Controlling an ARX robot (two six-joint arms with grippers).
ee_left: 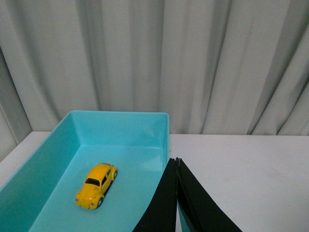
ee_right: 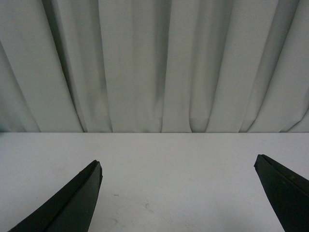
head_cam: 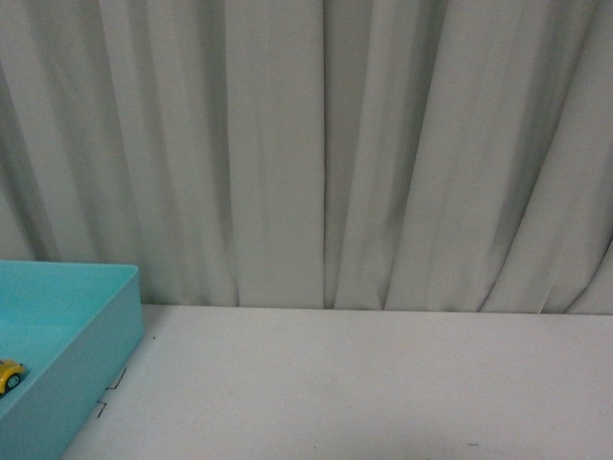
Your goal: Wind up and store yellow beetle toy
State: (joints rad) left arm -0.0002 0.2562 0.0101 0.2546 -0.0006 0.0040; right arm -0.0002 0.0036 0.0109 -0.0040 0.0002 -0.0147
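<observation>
the beetle [ee_left: 97, 184] sat on the floor of the teal bin [ee_left: 120, 120], on its wheels, roughly mid-bin and clear of all walls; the front view caught only part of it at the picture's left edge. judged from this, the storing step looked done or nearly done: the toy was already in the bin and nothing gripped it. whether it had been wound could not be told. the left claw [ee_left: 176, 161] was pressed fully together with nothing between its fingers, hanging over the bin's right wall, apart from the toy. the right claw [ee_right: 178, 166] was spread wide and empty, over bare white tabletop [ee_right: 159, 159], with no object near it. next move, as a judgement: if the run was finishing, both arms only needed to pull back clear of the bin without clipping its wall; if winding was still owed, the left claw would have to open and drop onto the toy's body. counts: one beetle, one bin, two claws, one tabletop, one grey curtain [head_cam: 316, 144] behind. small dark marks on the tabletop beside the bin, unclear what.
</observation>
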